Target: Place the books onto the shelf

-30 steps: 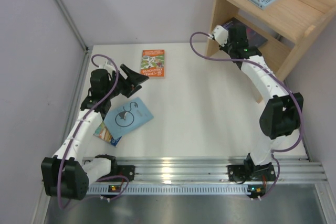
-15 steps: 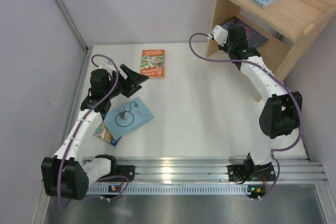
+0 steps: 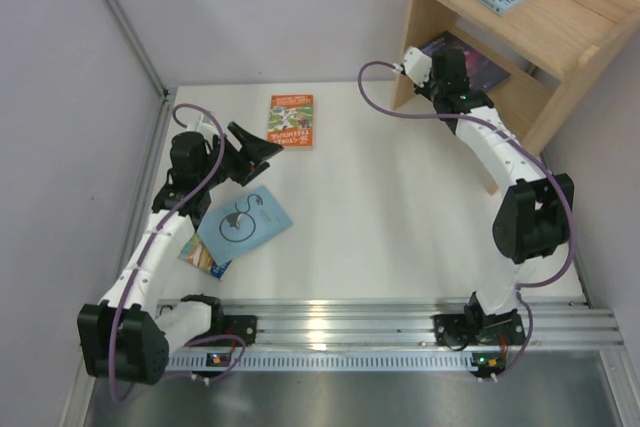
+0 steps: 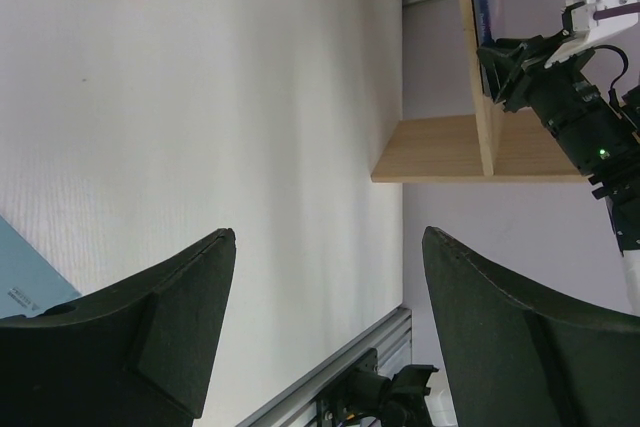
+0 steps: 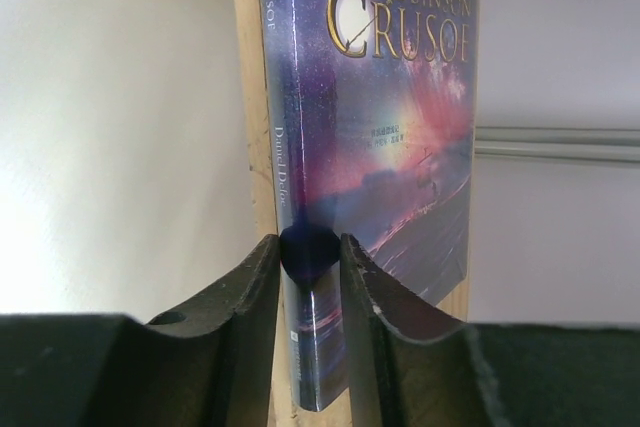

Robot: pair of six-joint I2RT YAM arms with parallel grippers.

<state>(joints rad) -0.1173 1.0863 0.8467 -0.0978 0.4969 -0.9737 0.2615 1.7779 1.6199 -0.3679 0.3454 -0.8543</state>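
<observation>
Purple galaxy book, pinched at its spine by my right end effector, lies on the lower tier of the shelf, so withdrawing before my jaws part could drag it off; my left end effector gapes empty.

The left arm reaches forward high over the table, and the left gripper has its jaws spread wide with nothing between them. The right arm stretches far forward, and the right gripper pinches the spine of the purple book.
</observation>
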